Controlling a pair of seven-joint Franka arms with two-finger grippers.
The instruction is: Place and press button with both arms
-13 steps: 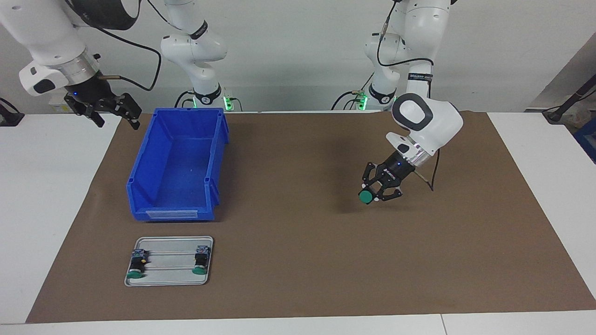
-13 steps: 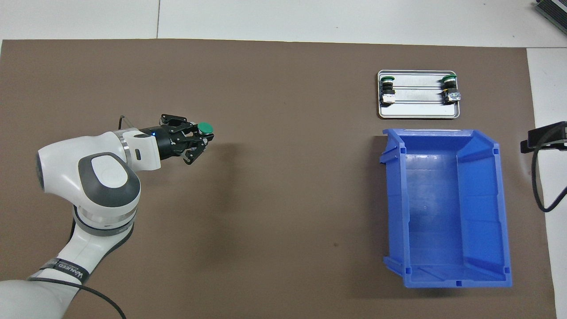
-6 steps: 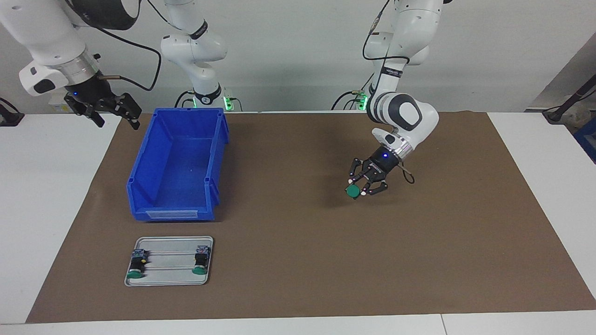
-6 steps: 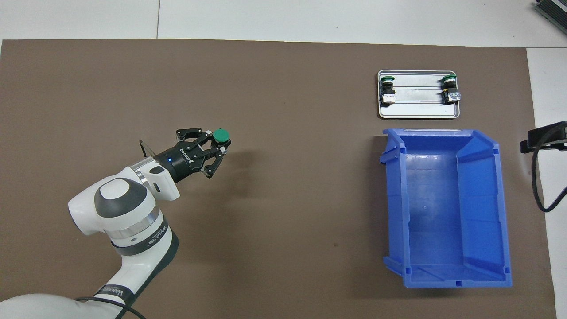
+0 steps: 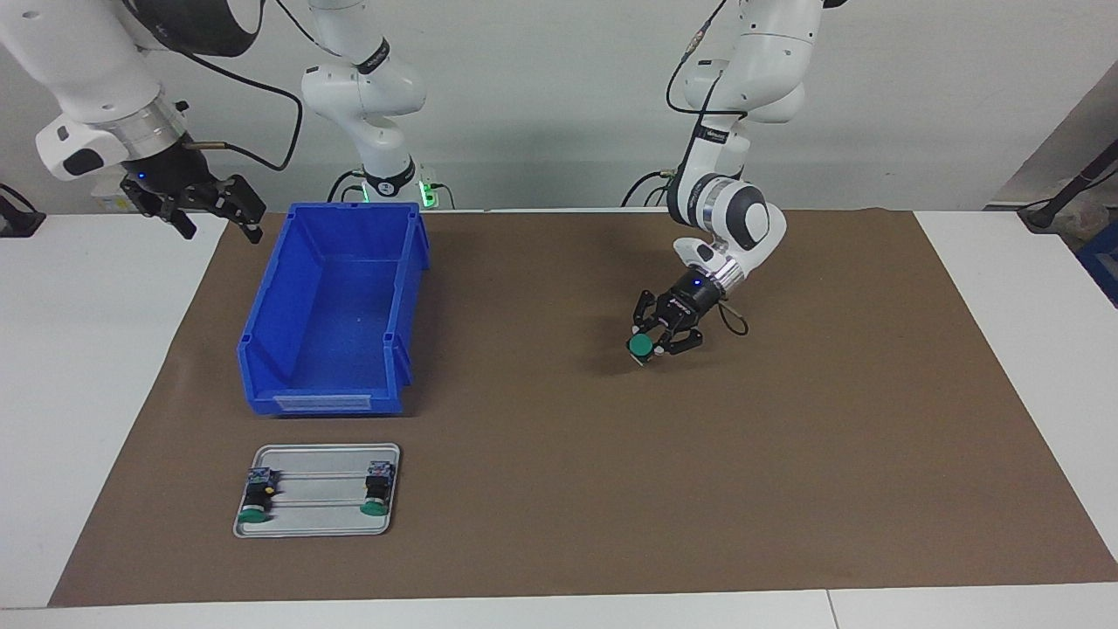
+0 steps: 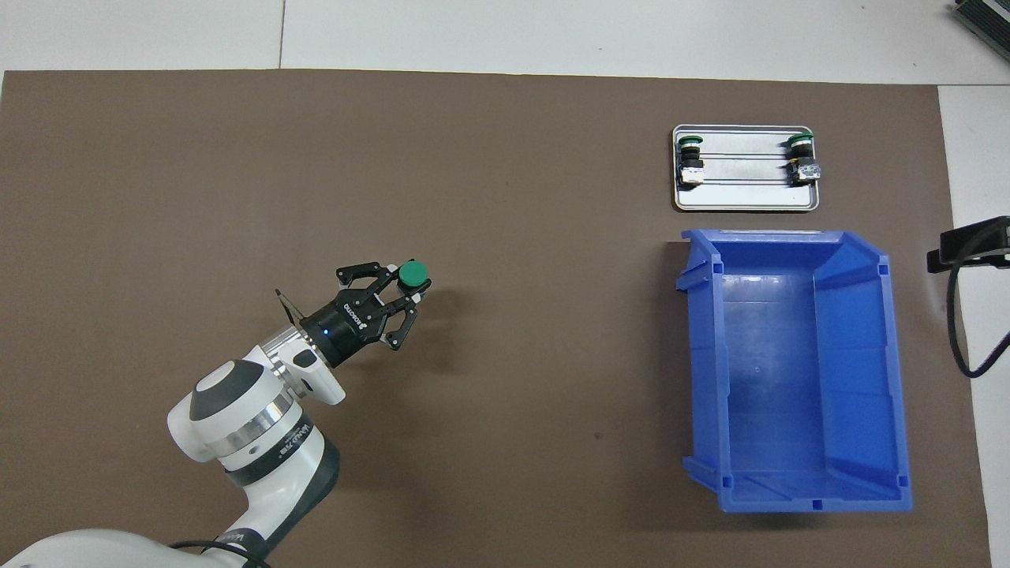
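My left gripper (image 5: 653, 342) (image 6: 405, 290) is shut on a green-capped button (image 5: 640, 346) (image 6: 413, 274) and holds it low over the brown mat, near the table's middle. The cap points away from the robots. Two more buttons (image 5: 256, 501) (image 5: 377, 492) lie on a small metal tray (image 5: 319, 524) (image 6: 746, 203). My right gripper (image 5: 208, 208) waits raised at the right arm's end of the table, beside the blue bin, apparently empty; only its tip (image 6: 966, 247) shows in the overhead view.
An empty blue bin (image 5: 262, 349) (image 6: 702, 371) stands on the mat, nearer to the robots than the tray. A brown mat (image 5: 786, 489) covers most of the white table.
My left arm has swung toward the table's middle and the blue bin, carrying the button with it and lowering it closer to the mat. The right arm has not moved.
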